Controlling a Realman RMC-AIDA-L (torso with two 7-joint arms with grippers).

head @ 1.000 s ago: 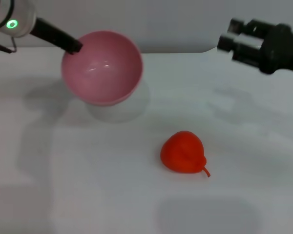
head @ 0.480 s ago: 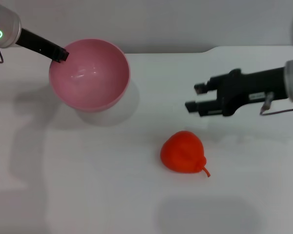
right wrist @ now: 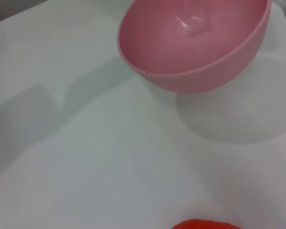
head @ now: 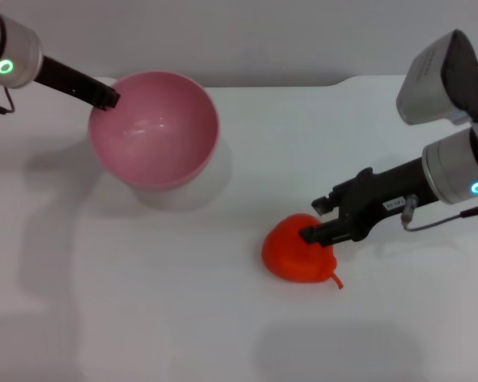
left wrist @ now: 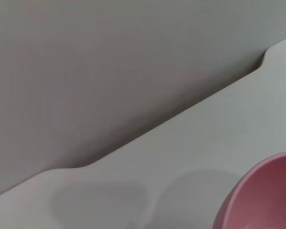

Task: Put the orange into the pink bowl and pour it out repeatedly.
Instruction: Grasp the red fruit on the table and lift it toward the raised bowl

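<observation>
The pink bowl (head: 154, 127) hangs tilted above the table at the back left, its empty inside facing me. My left gripper (head: 103, 97) is shut on its rim. The bowl also shows in the left wrist view (left wrist: 264, 198) and the right wrist view (right wrist: 195, 43). The orange (head: 295, 250) lies on the table right of centre, its stem pointing to the front right. Only its top edge shows in the right wrist view (right wrist: 205, 224). My right gripper (head: 317, 220) is open at the orange's right side, one finger (head: 315, 235) over the fruit's upper edge.
The white table (head: 183, 302) ends at a back edge with a step (head: 342, 81) in front of a grey wall. The bowl's shadow (head: 183, 187) falls on the table under it.
My right gripper has come down and forward from the back right to the orange. The left gripper has levelled the bowl a little and shifted it slightly.
</observation>
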